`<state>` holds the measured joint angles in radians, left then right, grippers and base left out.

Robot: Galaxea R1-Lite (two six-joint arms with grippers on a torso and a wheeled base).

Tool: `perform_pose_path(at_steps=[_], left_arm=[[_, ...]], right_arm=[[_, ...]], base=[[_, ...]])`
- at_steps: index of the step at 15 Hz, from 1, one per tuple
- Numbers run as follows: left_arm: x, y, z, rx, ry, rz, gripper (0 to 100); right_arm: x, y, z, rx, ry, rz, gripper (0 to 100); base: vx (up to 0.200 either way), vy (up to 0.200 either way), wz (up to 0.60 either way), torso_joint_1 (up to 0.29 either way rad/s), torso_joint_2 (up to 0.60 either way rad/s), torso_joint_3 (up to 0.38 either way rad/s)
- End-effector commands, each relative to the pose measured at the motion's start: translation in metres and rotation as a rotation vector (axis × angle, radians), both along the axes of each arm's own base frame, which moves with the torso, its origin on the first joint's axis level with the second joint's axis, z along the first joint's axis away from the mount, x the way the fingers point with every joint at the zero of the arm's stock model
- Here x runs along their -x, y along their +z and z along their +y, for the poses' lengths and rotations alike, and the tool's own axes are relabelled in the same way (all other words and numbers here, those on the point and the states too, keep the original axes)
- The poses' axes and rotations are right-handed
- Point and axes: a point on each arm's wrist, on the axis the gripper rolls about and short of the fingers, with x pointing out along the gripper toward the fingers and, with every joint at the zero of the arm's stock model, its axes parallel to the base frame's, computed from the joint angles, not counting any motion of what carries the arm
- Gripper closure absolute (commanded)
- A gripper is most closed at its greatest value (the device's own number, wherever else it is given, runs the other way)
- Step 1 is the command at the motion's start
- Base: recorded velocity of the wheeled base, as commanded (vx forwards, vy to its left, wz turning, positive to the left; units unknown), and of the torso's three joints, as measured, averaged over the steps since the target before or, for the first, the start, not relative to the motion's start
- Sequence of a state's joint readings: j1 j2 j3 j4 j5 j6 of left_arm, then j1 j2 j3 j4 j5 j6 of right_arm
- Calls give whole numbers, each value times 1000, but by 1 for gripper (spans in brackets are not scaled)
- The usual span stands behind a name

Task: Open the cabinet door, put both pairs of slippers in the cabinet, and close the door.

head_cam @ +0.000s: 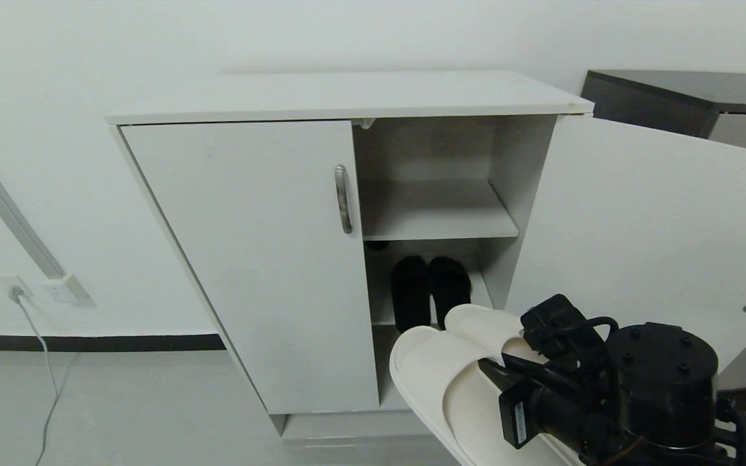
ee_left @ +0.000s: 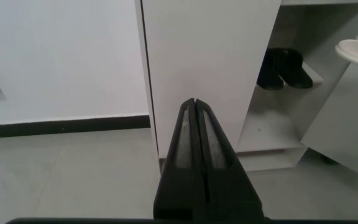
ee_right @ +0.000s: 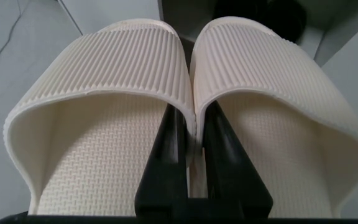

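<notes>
Gaping on one side, the cabinet (head_cam: 347, 97) has its right door (head_cam: 658, 226) swung open and the black slippers (head_cam: 428, 291) on its lower shelf. Just before its opening, the right gripper (ee_right: 192, 124) clamps the cream slippers (head_cam: 438, 382); the left gripper (ee_left: 194, 106) is clenched, empty.

A plain white wall (head_cam: 56, 97) runs behind everything, evenly lit. A grey trunking strip (head_cam: 4, 204) slants down it to a small white box (head_cam: 65, 288). Just beside that box sits a socket (head_cam: 11, 285) with a grey cable (head_cam: 50, 369) plugged in (it hangs down the wall and trails onto the floor). A black skirting band (head_cam: 88, 342) divides the wall from the pale grey floor (head_cam: 120, 408). At the far right stands a dark-topped piece of furniture (head_cam: 671, 97), its side panel a lighter grey.
</notes>
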<state>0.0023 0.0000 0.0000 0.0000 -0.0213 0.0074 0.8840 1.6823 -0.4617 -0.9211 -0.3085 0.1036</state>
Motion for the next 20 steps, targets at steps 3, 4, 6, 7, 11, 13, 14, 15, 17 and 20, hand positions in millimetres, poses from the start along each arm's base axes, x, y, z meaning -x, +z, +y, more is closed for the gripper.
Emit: perform_pose_path(at_steps=[3, 4, 6, 7, 11, 13, 14, 15, 17, 20], left_arm=[[0, 0, 0, 0, 1, 0, 100], [0, 0, 0, 0, 1, 0, 100], [0, 0, 0, 0, 1, 0, 100], [0, 0, 0, 1, 1, 0, 100], [0, 0, 0, 0, 1, 0, 100], [0, 0, 0, 3, 1, 0, 100], [0, 0, 0, 3, 1, 0, 100], [0, 0, 0, 3, 1, 0, 100], [0, 0, 0, 1, 1, 0, 100], [0, 0, 0, 1, 1, 0, 100]], right_arm=[[-1, -5, 1, 12, 0, 11, 100], [-1, -5, 1, 14, 0, 13, 100], [-1, -6, 1, 17, 0, 15, 100], [-2, -7, 2, 20, -1, 18, 100], [-14, -22, 15, 66, -90, 8, 100], [-36, -30, 50, 58, -272, -35, 100], [-45, -34, 62, 28, -318, -35, 100], [-52, -31, 71, 11, -345, -31, 100], [-62, -16, 80, 40, -448, -11, 100], [-72, 37, 91, -8, -513, -22, 100]], base=[[0, 0, 0, -17, 422, 398], [0, 0, 0, 2, 222, 207], [0, 0, 0, 2, 100, 100], [0, 0, 0, -2, 41, 51], [0, 0, 0, 0, 0, 0], [0, 0, 0, 0, 0, 0], [0, 0, 0, 0, 0, 0], [0, 0, 0, 0, 0, 0], [0, 0, 0, 0, 0, 0], [0, 0, 0, 0, 0, 0]])
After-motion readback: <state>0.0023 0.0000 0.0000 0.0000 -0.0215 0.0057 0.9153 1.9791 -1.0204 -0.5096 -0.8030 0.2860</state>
